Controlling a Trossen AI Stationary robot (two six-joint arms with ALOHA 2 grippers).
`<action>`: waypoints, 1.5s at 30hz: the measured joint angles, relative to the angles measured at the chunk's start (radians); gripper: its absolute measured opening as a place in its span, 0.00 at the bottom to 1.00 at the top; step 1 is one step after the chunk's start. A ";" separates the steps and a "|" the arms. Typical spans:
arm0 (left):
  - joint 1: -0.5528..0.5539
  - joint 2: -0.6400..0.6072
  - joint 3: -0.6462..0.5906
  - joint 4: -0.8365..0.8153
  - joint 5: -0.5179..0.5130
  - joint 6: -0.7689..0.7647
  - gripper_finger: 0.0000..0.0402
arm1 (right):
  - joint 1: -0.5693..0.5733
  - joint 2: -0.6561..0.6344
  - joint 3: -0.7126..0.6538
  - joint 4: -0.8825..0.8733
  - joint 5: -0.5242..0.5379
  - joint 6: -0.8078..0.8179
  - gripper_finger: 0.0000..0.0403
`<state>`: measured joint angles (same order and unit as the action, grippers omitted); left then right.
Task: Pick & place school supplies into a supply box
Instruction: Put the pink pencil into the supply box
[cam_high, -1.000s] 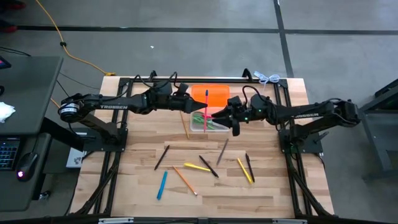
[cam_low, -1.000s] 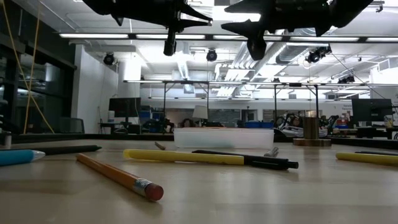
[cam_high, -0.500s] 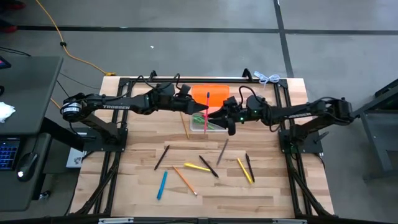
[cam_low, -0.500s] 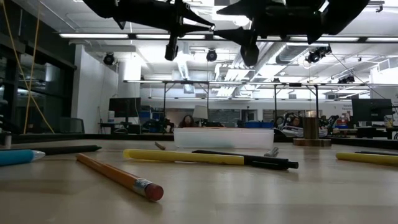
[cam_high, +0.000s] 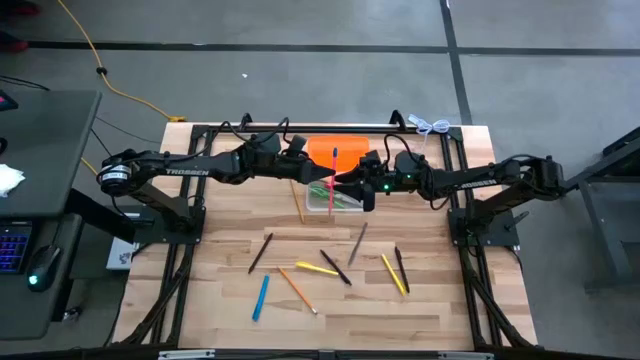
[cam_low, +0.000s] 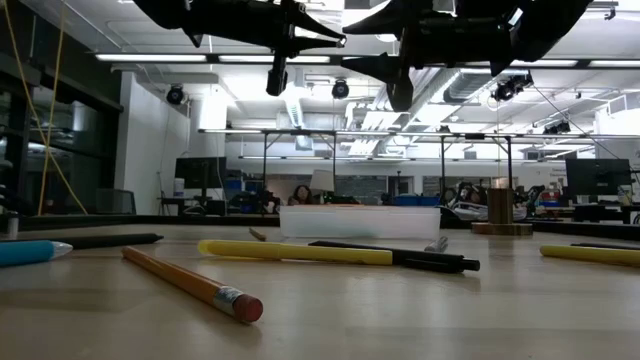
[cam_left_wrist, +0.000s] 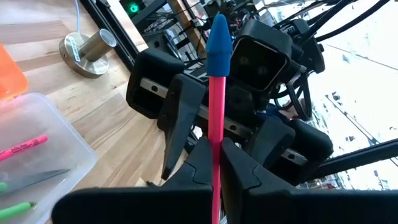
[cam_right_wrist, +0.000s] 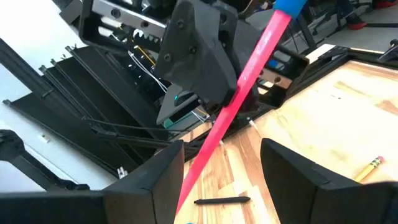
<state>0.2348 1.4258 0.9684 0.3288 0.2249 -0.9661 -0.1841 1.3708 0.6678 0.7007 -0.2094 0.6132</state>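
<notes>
Our left gripper (cam_left_wrist: 214, 163) pinches the pink pen (cam_left_wrist: 216, 106) above the supply box (cam_high: 335, 197). Our right gripper (cam_right_wrist: 221, 165) gapes wide around that pen, empty

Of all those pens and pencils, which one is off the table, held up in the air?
The pink pen with the blue cap. The left gripper pinches it above the clear supply box, while the others lie in the box or on the table.

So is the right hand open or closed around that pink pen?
Open: the right hand's fingers flank the pink pen without touching; the left hand clamps it.
</notes>
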 joint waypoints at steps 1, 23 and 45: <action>0.000 0.000 0.000 0.004 0.000 0.000 0.09 | 0.000 0.000 0.000 0.000 -0.001 0.000 0.47; -0.013 0.000 0.000 0.002 -0.024 0.019 0.09 | -0.029 0.077 0.140 -0.145 -0.062 -0.065 0.47; -0.013 0.000 0.000 -0.050 -0.004 0.027 0.09 | -0.032 0.075 0.140 -0.185 -0.080 -0.063 0.31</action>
<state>0.2222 1.4254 0.9681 0.2790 0.2211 -0.9392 -0.2161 1.4456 0.8074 0.5156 -0.2897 0.5499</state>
